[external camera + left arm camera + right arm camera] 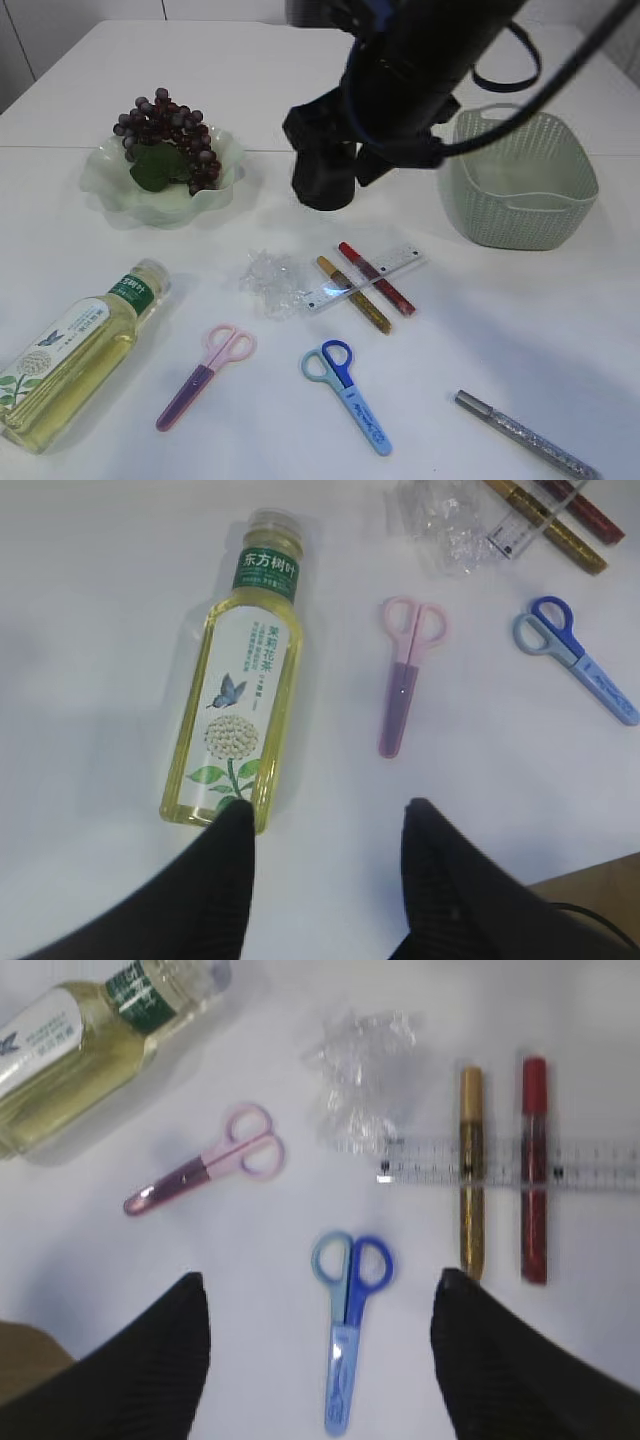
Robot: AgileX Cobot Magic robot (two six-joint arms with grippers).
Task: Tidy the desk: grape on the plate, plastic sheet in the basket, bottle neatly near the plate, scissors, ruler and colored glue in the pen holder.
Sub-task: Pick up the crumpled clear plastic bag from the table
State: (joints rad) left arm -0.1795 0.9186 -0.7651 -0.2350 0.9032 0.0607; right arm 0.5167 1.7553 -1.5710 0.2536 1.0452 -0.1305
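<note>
Both claws released, empty.
My right claw point(320, 1360) gapes wide beyond the blue scissors point(347, 1332); my left claw point(325, 850) hangs half-open beside the bottle point(235, 680), lower frame.

The white bench point(560, 320) carries everything, with a seam line running across it towards its far side. A silver glitter pen point(525, 435) lies slantwise near the bench's near right corner, well apart from the other things. In the left wrist view a brown patch shows past the bench's near edge.
</note>
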